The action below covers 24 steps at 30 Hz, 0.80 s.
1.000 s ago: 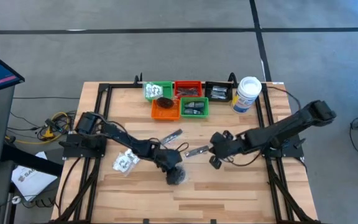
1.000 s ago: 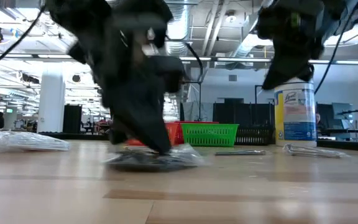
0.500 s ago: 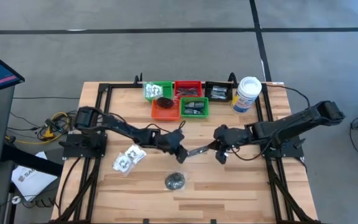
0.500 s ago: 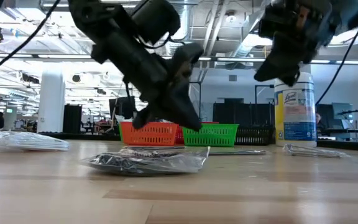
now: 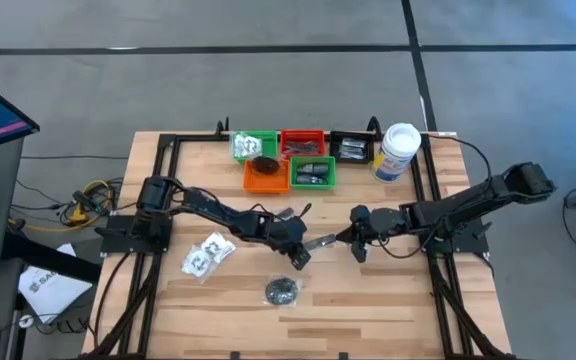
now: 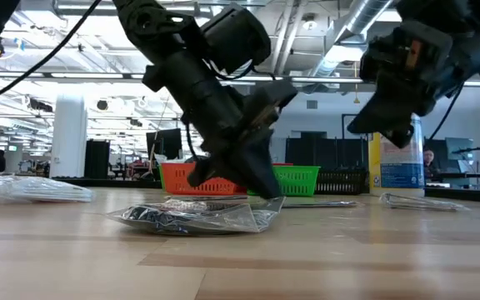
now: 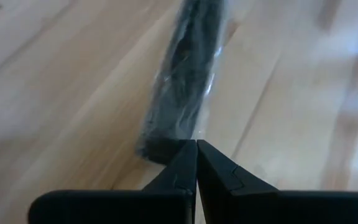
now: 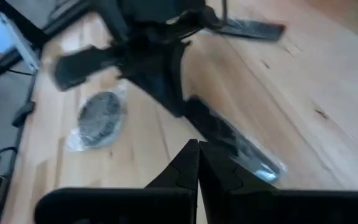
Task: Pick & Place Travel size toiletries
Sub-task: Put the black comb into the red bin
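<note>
High view: my left gripper [image 5: 298,254] and right gripper [image 5: 353,238], jaws shut and empty, flank a slim dark sachet [image 5: 318,242] lying on the tabletop [image 5: 388,300]; closed tips could shove it aside instead of grasping.

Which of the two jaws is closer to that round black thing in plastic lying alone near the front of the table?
Left. The left jaws sit just behind the round black piece, toward the trays. The right jaws are farther off, over by the slim packet.
</note>
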Motion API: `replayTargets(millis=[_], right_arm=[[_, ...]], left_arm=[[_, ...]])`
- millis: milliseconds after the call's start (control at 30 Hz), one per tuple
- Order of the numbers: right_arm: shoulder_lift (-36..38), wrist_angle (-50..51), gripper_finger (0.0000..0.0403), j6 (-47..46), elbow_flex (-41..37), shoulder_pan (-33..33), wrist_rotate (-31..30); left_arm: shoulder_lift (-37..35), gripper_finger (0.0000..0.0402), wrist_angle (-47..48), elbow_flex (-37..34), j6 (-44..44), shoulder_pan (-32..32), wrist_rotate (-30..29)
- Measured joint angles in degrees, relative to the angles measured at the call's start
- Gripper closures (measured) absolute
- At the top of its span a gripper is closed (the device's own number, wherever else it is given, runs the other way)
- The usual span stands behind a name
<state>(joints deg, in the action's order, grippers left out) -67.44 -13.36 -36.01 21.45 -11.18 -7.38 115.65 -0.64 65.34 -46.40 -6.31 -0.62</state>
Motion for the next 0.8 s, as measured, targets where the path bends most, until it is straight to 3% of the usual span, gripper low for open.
replayTargets(millis=[567,800], right_arm=[[-0.2,-2.1,0.0403,0.6,0.0,0.6,2.7],[-0.4,-2.2,0.0403,0.2,0.0,3.3,6.2]], left_arm=[[-0.4,0.0401,3.6,-0.3,1.4,0.0,2.5],[-3.6,0.0401,11.7,-0.6,4.6,0.1,0.6]])
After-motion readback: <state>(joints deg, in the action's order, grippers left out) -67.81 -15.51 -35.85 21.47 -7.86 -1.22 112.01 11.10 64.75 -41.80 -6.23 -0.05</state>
